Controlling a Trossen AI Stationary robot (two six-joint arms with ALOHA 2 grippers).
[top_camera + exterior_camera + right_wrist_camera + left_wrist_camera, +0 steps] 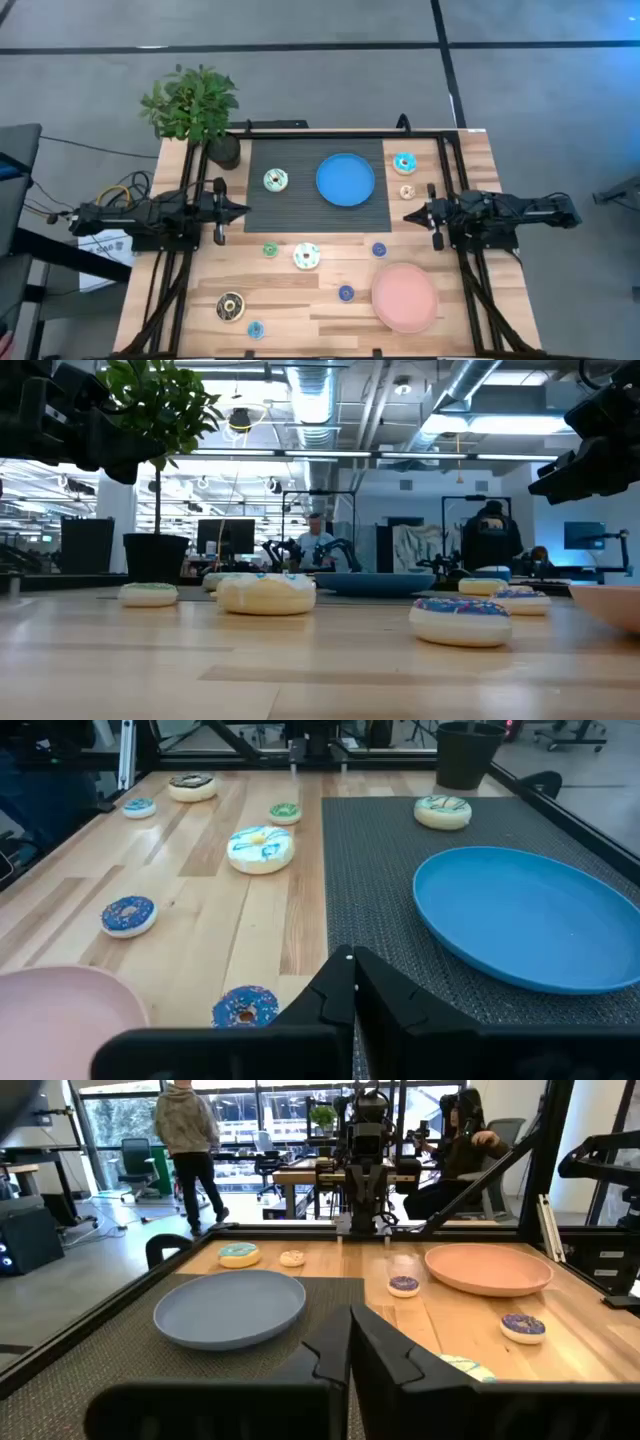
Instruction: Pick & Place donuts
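Note:
Several toy donuts lie flat on the table. A white-green one (276, 180) rests on the dark mat, with a turquoise one (404, 162) and a tan one (407, 192) right of the mat. On the wood nearer me lie a small green one (270, 250), a large white-green one (307, 257), two blue ones (379, 250) (346, 293), a dark brown one (231, 307) and a small turquoise one (256, 330). My left gripper (243, 210) hovers shut at the mat's left edge. My right gripper (408, 215) hovers shut at the mat's right edge. Neither holds anything.
A blue plate (345, 180) sits on the dark mat (300, 205), and a pink plate (405, 297) lies on the wood near the right front. A potted plant (195, 110) stands at the far left corner. People and desks show in the room beyond.

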